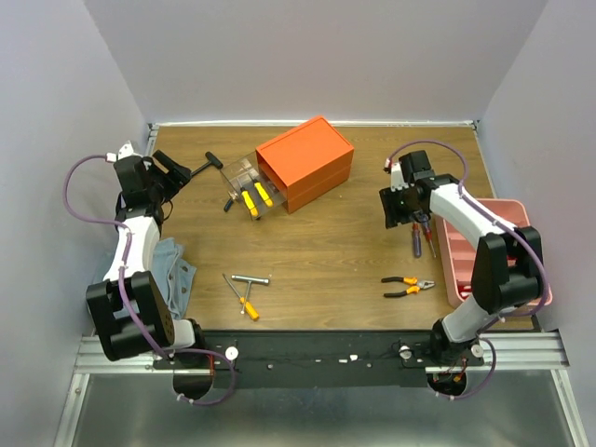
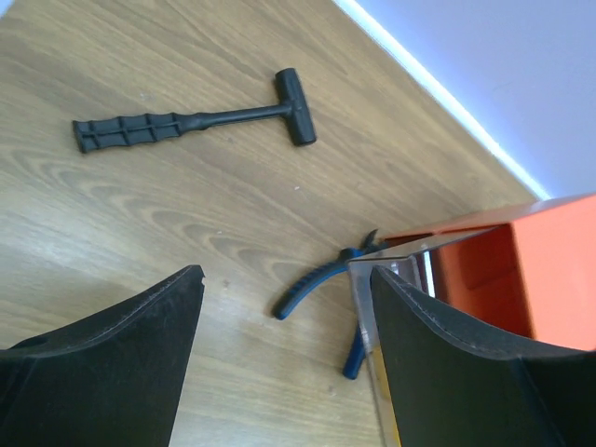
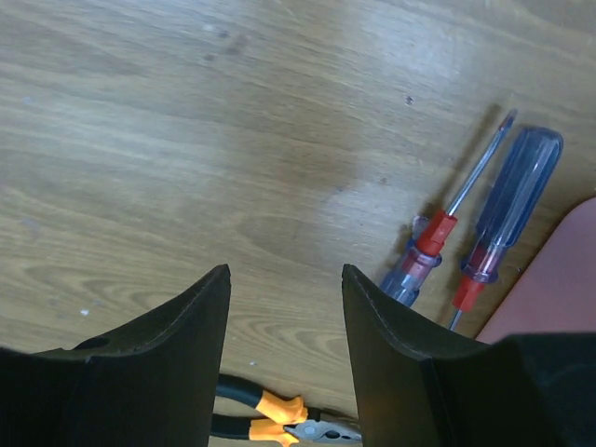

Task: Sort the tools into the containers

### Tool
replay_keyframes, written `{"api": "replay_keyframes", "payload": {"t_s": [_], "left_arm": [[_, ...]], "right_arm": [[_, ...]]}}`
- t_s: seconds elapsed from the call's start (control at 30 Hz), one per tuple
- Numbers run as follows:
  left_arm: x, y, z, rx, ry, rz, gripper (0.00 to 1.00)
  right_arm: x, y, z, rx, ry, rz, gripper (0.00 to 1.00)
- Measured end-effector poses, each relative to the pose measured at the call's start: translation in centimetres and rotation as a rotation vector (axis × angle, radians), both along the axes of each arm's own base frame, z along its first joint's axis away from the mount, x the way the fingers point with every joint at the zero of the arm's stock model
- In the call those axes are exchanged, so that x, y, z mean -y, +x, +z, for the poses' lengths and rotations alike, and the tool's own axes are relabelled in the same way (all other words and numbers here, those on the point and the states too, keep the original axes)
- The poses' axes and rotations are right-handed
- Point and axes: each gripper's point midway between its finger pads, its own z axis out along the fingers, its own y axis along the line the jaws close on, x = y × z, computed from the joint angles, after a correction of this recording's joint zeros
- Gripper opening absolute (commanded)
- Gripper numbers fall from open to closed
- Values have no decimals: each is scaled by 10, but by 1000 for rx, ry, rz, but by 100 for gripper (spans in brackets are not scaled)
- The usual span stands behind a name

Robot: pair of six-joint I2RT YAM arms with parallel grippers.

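Both arms are between picks, as I read it, with most of the sorting left to do. My left gripper (image 2: 281,284) is spread wide with nothing in it, over the far-left part of the table (image 1: 326,251). Its wrist camera looks down on the black hammer lying flat and the blue-handled pliers (image 2: 312,279) just beside the clear drawer (image 1: 244,177). That drawer is pulled out of the orange box (image 1: 305,163), and two yellow-handled screwdrivers (image 1: 250,202) are in it.

My right gripper (image 3: 284,275) is also parted and empty. It hangs near two purple-handled screwdrivers (image 3: 521,182) with red collars, which lie side by side on the wood close to the pink tray (image 1: 498,219). The orange-handled pliers (image 1: 407,286) lie nearer to me. A silver T-wrench (image 1: 250,279) and one loose yellow-handled screwdriver (image 1: 247,307) sit mid-table, by the grey-blue cloth (image 1: 172,270).

My next move on the right would be to shift over the nearer screwdriver, turn the fingers across its handle, come down and close, then carry it into a tray compartment. On the left, the hammer's grip looks like the easier pick.

I can read no brand, label or writing on anything.
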Motion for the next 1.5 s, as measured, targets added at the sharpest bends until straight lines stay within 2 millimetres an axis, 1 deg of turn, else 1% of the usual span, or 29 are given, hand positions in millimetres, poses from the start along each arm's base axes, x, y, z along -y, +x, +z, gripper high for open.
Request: {"api": "replay_keyframes", "payload": {"t_s": [0.03,0.1,0.23,0.3,0.5,0.57,0.63,0.7,0.77,0.87,0.93,0.97,1.0,1.1,1.17,1.2,1.27,1.33,1.4,1.43,1.47,1.5], "left_arm": [[0,0,1,-4,19,-9,82],[-2,-1,-1,-19,51,-17,82],[-6,-6,-9,-52,104,-31,82],[-8,-7,-10,-58,123,-31,82],[-9,-8,-16,-76,139,-37,82],[-10,-7,-21,-87,136,-38,82],[-10,-7,-24,-95,133,-38,83],[-10,-8,-27,-107,130,-34,83],[-11,-9,-29,-116,130,-30,83],[-12,-9,-28,-123,134,-25,83],[-13,-9,-28,-124,135,-24,83],[-13,-9,-28,-125,135,-23,83],[-13,-10,-29,-127,135,-23,83],[-13,-10,-29,-130,135,-23,83],[-13,-10,-29,-130,139,-24,83],[-13,-10,-29,-131,140,-24,83],[-14,-9,-27,-128,148,-26,83],[-15,-8,-25,-123,159,-30,83],[-15,-7,-24,-121,166,-33,83],[-16,-6,-24,-121,169,-35,83],[-16,-5,-23,-119,174,-38,83],[-16,-5,-22,-119,178,-40,83]], "right_arm": [[4,0,-5,-15,-5,-14,57],[19,-1,-14,-52,-18,-71,56],[44,-6,-21,-98,-44,-153,56],[51,-8,-22,-112,-54,-174,55],[52,-16,-26,-141,-57,-191,56],[52,-22,-33,-162,-61,-194,56],[54,-31,-45,-209,-61,-220,56],[59,-36,-49,-234,-70,-244,55],[63,-36,-51,-242,-62,-270,55],[65,-39,-59,-273,-57,-287,48],[64,-42,-66,-306,-56,-288,40],[64,-41,-66,-309,-52,-286,34],[63,-40,-66,-309,-49,-286,23],[60,-36,-65,-315,-34,-273,1],[56,-31,-62,-314,-16,-272,1],[52,-25,-59,-305,-3,-265,1],[39,-8,-42,-263,21,-226,1],[17,17,-17,-181,45,-146,1],[-22,54,23,-42,87,-44,1],[-34,65,38,7,107,-16,1],[-58,81,64,81,147,34,1],[-71,91,80,131,178,63,1]]}}
